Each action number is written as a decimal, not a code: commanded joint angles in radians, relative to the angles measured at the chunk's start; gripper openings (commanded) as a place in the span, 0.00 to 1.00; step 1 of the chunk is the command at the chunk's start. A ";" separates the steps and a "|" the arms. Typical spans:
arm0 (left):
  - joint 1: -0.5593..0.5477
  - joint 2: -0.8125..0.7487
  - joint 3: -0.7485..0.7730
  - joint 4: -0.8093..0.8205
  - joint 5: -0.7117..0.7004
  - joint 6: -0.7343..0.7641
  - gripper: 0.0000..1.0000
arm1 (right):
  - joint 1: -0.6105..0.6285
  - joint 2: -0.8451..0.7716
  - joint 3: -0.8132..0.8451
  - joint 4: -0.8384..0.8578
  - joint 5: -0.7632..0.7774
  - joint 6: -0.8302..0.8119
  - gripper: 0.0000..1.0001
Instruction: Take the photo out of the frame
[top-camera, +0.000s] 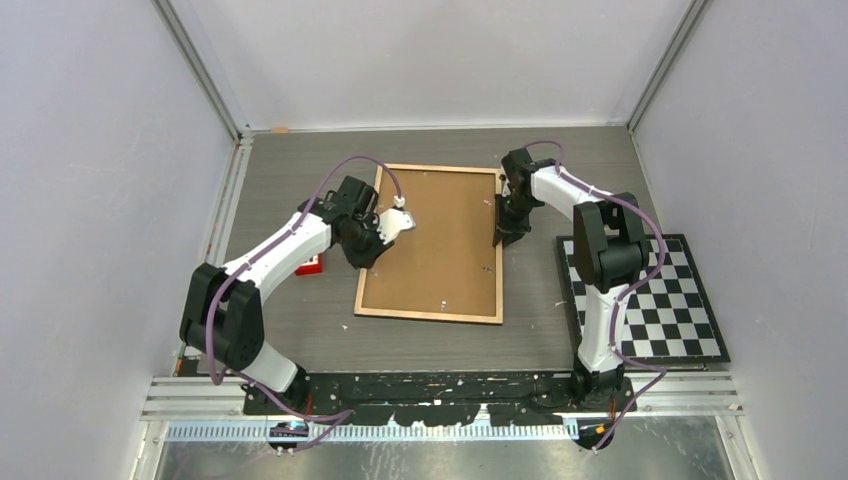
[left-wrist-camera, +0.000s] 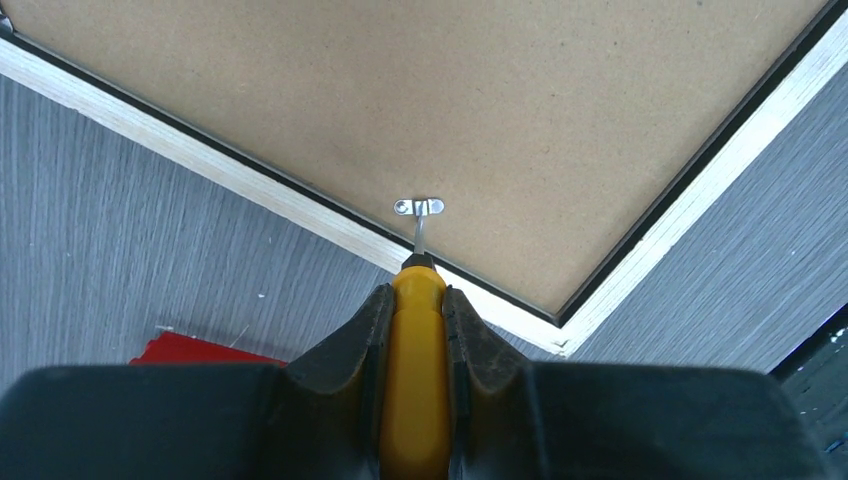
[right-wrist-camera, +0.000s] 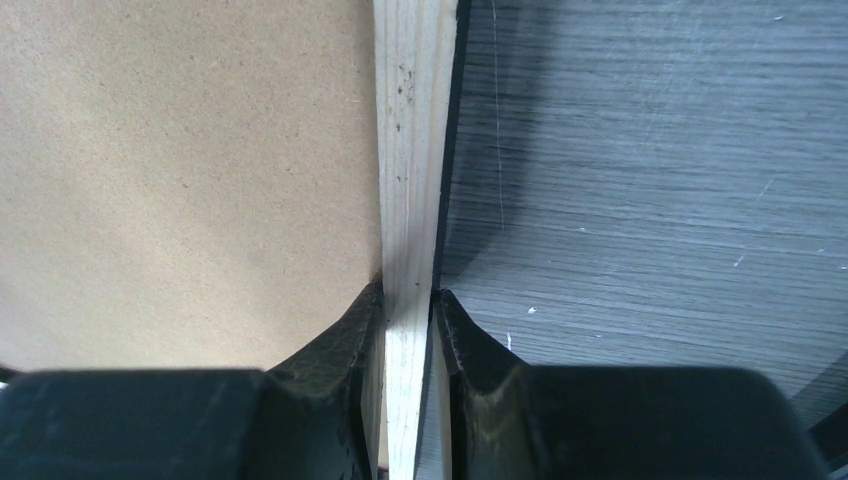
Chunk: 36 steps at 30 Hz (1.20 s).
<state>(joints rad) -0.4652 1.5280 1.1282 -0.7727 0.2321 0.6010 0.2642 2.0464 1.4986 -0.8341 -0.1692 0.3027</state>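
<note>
Right pincer (right-wrist-camera: 408, 296) clamps frame (right-wrist-camera: 411, 120) rim; grey table (right-wrist-camera: 650, 200), white walls (top-camera: 430, 60)

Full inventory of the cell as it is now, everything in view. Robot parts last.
frame: 1, light wood edge with thin black rim, face down mid-table
backing board: 1, brown, set in the frame's back
metal tab: 1 clearly seen, silver, on the board near the frame's left edge
tool: 1, yellow handle, metal tip at the tab
red object: 1, red, left of the frame, partly hidden
checkerboard: 1, black and white, right of the frame
table: 1, grey woodgrain
left gripper: 1, black, shut on the tool
right gripper: 1, black, shut on the frame's right edge
</note>
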 joint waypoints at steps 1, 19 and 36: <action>-0.012 0.038 0.034 0.056 0.088 -0.052 0.00 | -0.005 -0.013 -0.028 -0.055 0.036 0.010 0.01; 0.016 0.041 0.209 0.025 0.109 -0.080 0.00 | 0.023 -0.052 -0.099 -0.033 0.034 -0.070 0.00; 0.126 0.235 0.420 0.078 -0.023 -0.070 0.00 | 0.059 -0.104 -0.199 -0.023 0.065 -0.123 0.01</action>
<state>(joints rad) -0.3340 1.7432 1.4971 -0.7425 0.2508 0.5110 0.3187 1.9171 1.3094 -0.7849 -0.1619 0.2310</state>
